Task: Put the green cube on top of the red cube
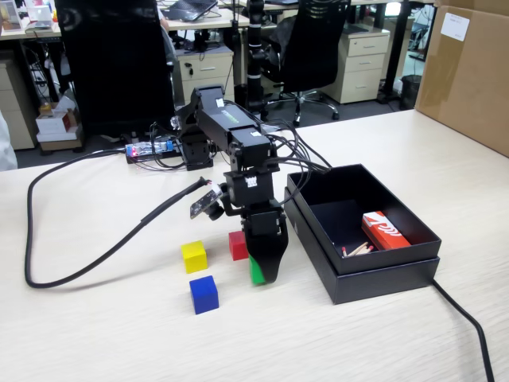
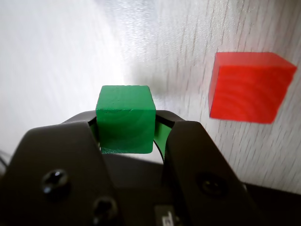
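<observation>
The green cube point(image 2: 126, 118) sits between the two black jaws of my gripper point(image 2: 127, 127), which is shut on it. In the fixed view the gripper point(image 1: 261, 267) points down at the table, and only a sliver of the green cube point(image 1: 255, 271) shows beside the black jaw, at or just above the tabletop. The red cube point(image 1: 237, 245) rests on the table just behind and left of the gripper in the fixed view. In the wrist view the red cube point(image 2: 248, 86) lies to the upper right, apart from the green cube.
A yellow cube point(image 1: 194, 256) and a blue cube point(image 1: 203, 294) lie left of the gripper. An open black box point(image 1: 318, 228) on the right holds a red-and-white packet point(image 1: 384, 231). A black cable point(image 1: 71, 263) loops across the table's left side.
</observation>
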